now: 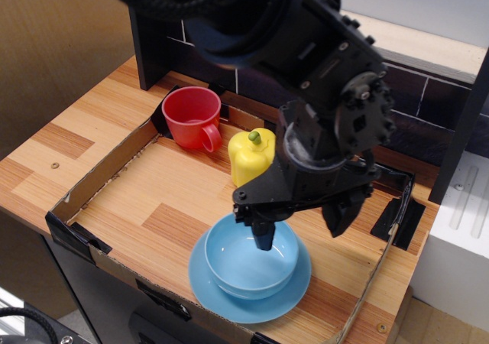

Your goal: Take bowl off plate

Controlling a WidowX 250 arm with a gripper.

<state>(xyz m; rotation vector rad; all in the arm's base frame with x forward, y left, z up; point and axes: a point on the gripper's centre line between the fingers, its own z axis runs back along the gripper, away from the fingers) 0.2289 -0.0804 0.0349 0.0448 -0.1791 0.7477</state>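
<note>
The light-blue bowl (238, 266) sits upright on the light-blue plate (229, 303) at the front of the cardboard tray. My gripper (299, 228) is open and hangs over the bowl's far right rim. One dark fingertip (264, 237) dips inside the bowl, the other fingertip (336, 220) hangs outside it to the right. The jaws stand wide apart with the rim between them and hold nothing. The arm hides the far edge of the bowl.
A yellow toy pepper (246, 157) stands just behind the bowl, partly hidden by the arm. A red handled cup (191, 116) stands at the tray's back left. Low cardboard walls (99, 177) ring the wooden floor. A dark tiled backsplash (428, 122) rises behind.
</note>
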